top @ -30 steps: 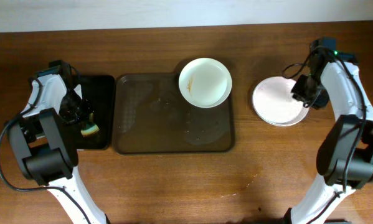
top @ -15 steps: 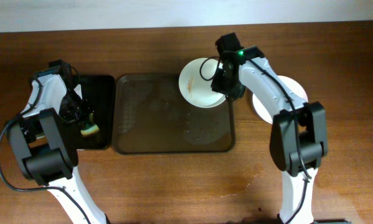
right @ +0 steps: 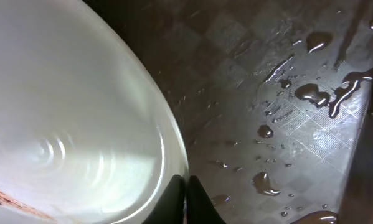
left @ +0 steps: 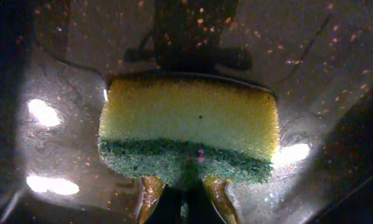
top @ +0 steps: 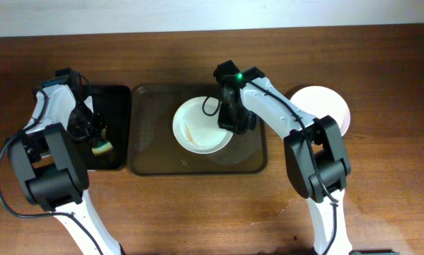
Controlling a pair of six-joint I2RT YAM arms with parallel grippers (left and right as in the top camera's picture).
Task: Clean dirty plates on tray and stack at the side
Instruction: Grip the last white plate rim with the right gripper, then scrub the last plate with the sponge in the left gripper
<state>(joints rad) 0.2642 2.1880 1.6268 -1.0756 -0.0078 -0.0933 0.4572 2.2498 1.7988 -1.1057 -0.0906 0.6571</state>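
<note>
Overhead view: right gripper (top: 230, 122) pinches the right rim of the dirty plate (top: 196, 126) on the tray (top: 151, 152); left gripper (top: 97, 142), clamped on the sponge (top: 102, 148), lies well left.

The wooden table (top: 197, 212) carries a black tray (top: 119, 127) at the left, a brown tray (top: 151, 142) just beside it in the middle, and a white plate (top: 332, 110) at the right.

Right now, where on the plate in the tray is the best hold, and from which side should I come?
Pinch the raised rim at the right edge of the plate, coming from the right. The plate is shallow and wide, so only the thin rim fits between the fingers. The right pincer grips there, which leaves the smear on the left half open.
</note>
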